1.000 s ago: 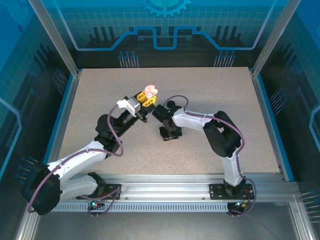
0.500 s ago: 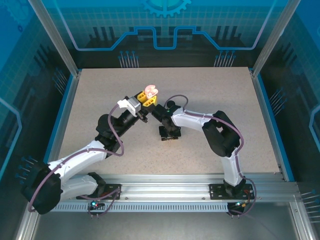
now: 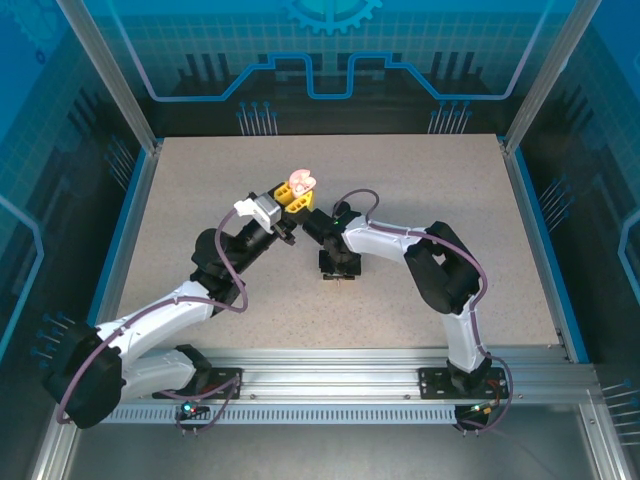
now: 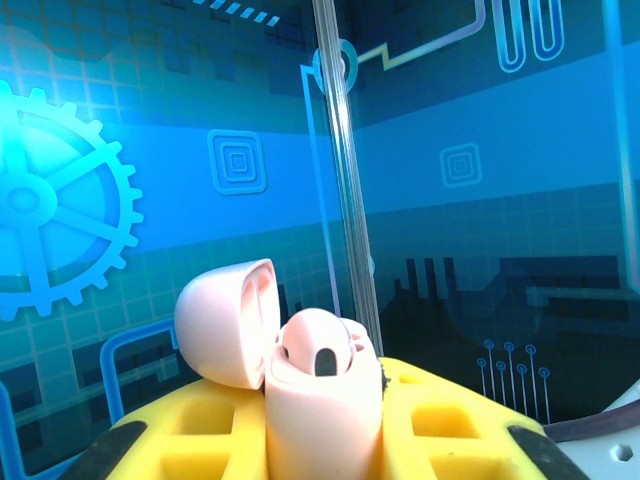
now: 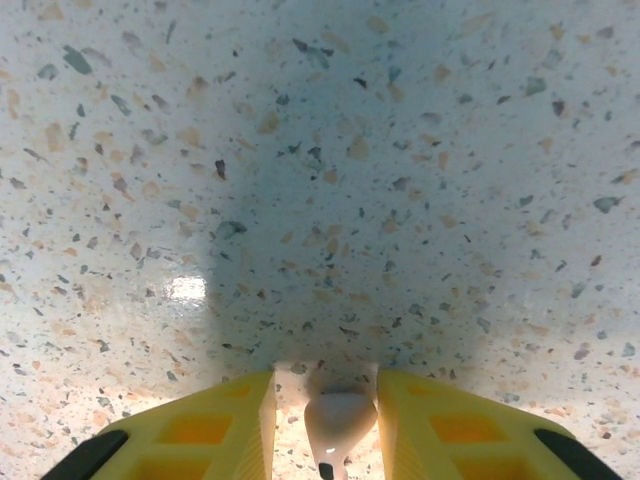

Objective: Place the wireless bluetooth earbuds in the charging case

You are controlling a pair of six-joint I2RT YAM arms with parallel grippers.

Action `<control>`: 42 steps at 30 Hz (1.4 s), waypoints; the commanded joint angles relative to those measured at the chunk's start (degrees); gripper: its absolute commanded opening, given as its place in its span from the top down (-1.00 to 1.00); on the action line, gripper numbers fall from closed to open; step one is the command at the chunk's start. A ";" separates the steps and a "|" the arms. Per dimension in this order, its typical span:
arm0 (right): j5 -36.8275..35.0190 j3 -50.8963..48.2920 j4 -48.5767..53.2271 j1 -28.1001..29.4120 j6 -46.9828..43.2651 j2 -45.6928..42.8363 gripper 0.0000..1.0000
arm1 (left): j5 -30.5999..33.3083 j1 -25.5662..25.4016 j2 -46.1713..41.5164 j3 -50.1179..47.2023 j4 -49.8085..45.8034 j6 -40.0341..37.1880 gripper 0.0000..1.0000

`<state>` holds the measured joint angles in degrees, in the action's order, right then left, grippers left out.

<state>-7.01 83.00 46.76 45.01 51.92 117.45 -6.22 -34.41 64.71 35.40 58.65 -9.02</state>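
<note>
A pale earbud (image 5: 340, 422) is between the closing fingers of the right gripper (image 5: 325, 385), just above the speckled desk (image 5: 400, 150). I think this is so it can be carried over. The pink charging case (image 4: 322, 395) is squeezed tight in the left gripper (image 4: 325, 430). It is held up high with its lid (image 4: 225, 320) open, ready for the bud. No words or brand can be read.

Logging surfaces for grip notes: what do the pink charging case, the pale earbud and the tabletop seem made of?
Charging case: smooth satin plastic, by its soft even sheen. Earbud: pale moulded plastic, probably; blurred. Tabletop: speckled stone-look laminate or composite, semi-gloss, given the glare spot.
</note>
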 commanded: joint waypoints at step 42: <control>-4.19 5.05 -3.43 -10.59 -12.44 -33.85 0.65 | -4.31 -0.39 0.47 3.17 0.05 -0.06 1.00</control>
<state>-12.45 84.09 43.86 35.90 43.90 86.21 -8.67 -34.41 65.41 36.16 57.30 -9.02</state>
